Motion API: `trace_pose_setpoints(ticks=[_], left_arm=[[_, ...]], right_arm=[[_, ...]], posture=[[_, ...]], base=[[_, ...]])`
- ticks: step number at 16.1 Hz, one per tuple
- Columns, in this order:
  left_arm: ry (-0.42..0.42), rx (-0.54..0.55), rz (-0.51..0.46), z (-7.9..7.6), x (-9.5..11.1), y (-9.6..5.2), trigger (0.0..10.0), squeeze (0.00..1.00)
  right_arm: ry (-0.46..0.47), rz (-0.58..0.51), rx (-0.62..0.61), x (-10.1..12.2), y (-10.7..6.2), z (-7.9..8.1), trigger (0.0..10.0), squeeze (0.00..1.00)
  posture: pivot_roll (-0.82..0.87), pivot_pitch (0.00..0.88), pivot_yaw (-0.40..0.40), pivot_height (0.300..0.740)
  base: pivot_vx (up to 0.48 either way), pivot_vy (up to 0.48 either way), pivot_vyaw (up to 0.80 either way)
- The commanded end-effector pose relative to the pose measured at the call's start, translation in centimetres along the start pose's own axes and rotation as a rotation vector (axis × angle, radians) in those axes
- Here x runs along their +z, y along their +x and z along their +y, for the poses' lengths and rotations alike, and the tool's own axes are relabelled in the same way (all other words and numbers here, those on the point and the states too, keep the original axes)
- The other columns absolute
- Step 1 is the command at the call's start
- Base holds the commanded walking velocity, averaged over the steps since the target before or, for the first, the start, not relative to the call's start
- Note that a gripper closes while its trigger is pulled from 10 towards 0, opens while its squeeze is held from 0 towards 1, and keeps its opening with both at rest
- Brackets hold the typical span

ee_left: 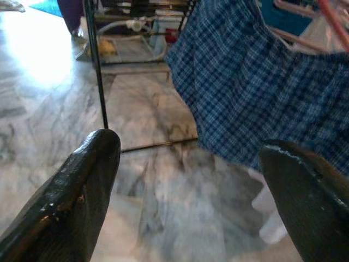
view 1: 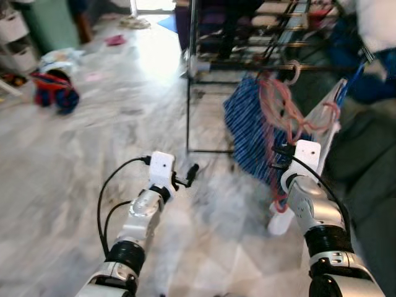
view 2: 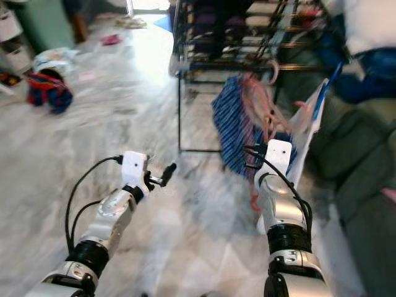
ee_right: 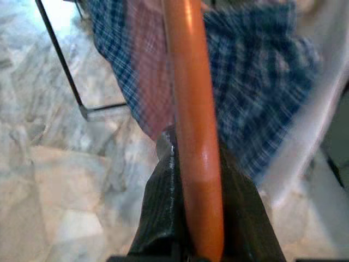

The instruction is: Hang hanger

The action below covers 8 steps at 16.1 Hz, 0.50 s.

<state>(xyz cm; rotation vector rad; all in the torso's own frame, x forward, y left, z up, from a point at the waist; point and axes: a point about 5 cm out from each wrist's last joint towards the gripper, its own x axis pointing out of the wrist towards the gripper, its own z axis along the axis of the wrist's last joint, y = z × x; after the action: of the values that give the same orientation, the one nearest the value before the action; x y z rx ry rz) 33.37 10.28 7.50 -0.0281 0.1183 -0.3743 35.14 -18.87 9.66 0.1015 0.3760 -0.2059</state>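
At the bottom of the head views, the two silver arms reach forward over a pale grey marble floor (view 1: 74, 161). In the lower centre-left the left gripper (view 1: 189, 175) hangs above the floor with its two black fingers (ee_left: 82, 191) spread wide apart and nothing between them. In the lower right, the right gripper (ee_right: 188, 185) has its black fingers closed tightly around the orange-pink plastic hanger (ee_right: 191, 109), whose bar runs lengthwise between them in the right wrist view. In the left eye view that hanger (view 1: 281, 108) rises as blurred pink loops from the gripper up towards the right centre of the frame, lying against a blue and white checked cloth (view 1: 247, 124). The cloth droops from a black metal drying rack (view 1: 189, 74), whose thin upright leg stands in the centre and whose rails cross the top of the frame. Just right of the cloth a white plastic piece (view 1: 322, 117) slants down to the floor. At the right edge sits a dark grey sofa (view 1: 365, 161). Farther off, in the upper left, a red and blue bundle (view 1: 54, 90) lies on the floor, well apart from the rack, near a white shelf unit (view 1: 15, 40) in the corner.
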Motion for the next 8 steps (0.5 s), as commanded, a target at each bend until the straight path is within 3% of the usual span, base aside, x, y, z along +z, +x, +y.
trace_pose_setpoints(ticks=[1, 5, 8], left_arm=[[0.012, 0.039, 0.009, 1.2, -0.1, -0.4, 10.0, 0.00], [0.009, 0.050, 0.012, 1.2, -0.1, -0.4, 10.0, 0.00], [0.001, 0.067, 0.031, 1.4, -0.5, -0.6, 10.0, 0.00]], right_arm=[[-0.005, 0.033, 0.044, -0.6, 0.0, 1.4, 10.0, 0.00], [-0.035, 0.093, 0.103, -2.0, 0.0, 2.4, 10.0, 0.00], [-0.072, 0.123, 0.140, -3.2, -0.4, 3.4, 10.0, 0.00]], posture=[[-0.03, 0.147, -0.018, 0.740], [-0.03, 0.155, -0.020, 0.740], [-0.03, 0.162, -0.023, 0.740]], base=[[0.416, 0.000, 0.00], [0.411, 0.244, 0.00], [0.000, 0.409, 0.00]])
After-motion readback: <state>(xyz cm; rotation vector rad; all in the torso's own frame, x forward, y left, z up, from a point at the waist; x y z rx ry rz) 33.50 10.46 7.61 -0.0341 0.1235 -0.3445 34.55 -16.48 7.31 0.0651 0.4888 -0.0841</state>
